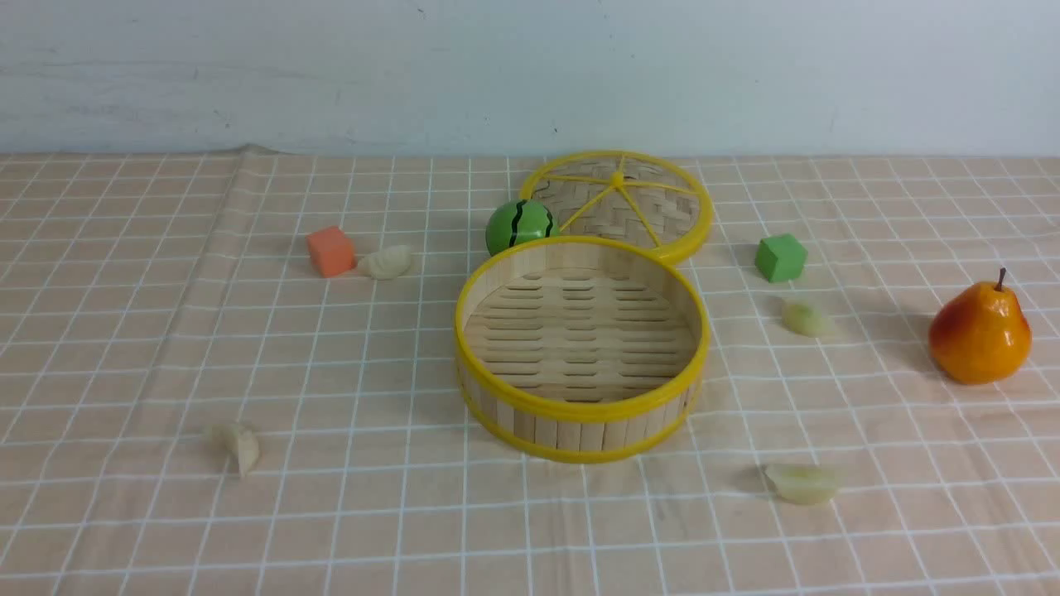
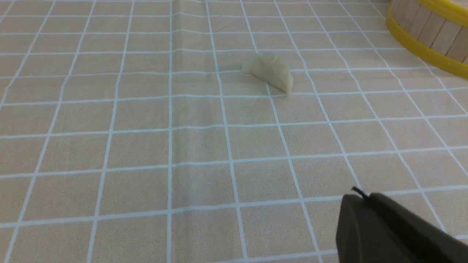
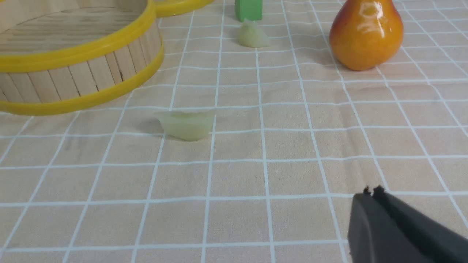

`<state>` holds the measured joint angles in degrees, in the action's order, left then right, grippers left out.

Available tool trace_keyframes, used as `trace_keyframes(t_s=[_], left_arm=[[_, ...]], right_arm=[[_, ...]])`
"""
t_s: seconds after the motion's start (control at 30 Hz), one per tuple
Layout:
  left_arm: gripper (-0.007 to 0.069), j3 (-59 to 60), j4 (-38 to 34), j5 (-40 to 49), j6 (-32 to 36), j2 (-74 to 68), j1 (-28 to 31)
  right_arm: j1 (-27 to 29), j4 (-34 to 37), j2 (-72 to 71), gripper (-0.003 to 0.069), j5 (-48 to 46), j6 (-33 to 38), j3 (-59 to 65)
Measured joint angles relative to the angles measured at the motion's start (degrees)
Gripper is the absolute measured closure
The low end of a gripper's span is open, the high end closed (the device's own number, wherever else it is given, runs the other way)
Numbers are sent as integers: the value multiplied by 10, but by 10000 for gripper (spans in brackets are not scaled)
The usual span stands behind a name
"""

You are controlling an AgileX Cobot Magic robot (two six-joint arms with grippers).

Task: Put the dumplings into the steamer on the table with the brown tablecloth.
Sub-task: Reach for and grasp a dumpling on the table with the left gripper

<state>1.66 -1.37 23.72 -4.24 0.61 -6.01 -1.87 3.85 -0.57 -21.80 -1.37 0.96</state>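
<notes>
**Four dumplings out on the cloth, steamer bare**

Steamer (image 1: 580, 410) sits mid-tabletop (image 1: 911, 538), open side up, slatted floor showing. The tan grid cloth (image 1: 124, 348) covers the whole surface and has a crease running front to back on the left.

Dumplings, four in all, each lying on the cloth outside the steamer:
- white one (image 1: 386, 261), far left, just beside an orange cube (image 1: 330, 251); whether they touch, cannot tell
- white one (image 1: 238, 447), near left, well apart from everything else
- green one (image 1: 805, 319), right of the steamer, with a green cube (image 1: 780, 257) close behind it
- green one (image 1: 802, 483), near right, near the steamer's front wall

Other things: one woven lid (image 1: 621, 203) lies flat behind the steamer. One green striped ball (image 1: 520, 225) sits at the steamer's back rim, against the lid's left edge. One orange pear (image 1: 980, 331) stands upright at the far right. Cubes: two.

Hands are seen only from the wrist cameras. Left hand (image 2: 365, 197) hangs over bare cloth short of the near-left white dumpling, its fingers together and holding nothing. Right hand (image 3: 373, 193) hangs short of the near-right green dumpling, likewise pressed together and holding nothing.
</notes>
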Motion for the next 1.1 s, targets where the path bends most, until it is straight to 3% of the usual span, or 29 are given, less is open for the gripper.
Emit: trace_keyframes(t_s=[0.93, 1.1], left_arm=[[603, 0, 17, 0, 1, 0, 0], [603, 1, 21, -48, 1, 0, 0]], right_arm=[[0, 0, 0, 680, 0, 0, 0], [0, -1, 0, 680, 0, 0, 0]])
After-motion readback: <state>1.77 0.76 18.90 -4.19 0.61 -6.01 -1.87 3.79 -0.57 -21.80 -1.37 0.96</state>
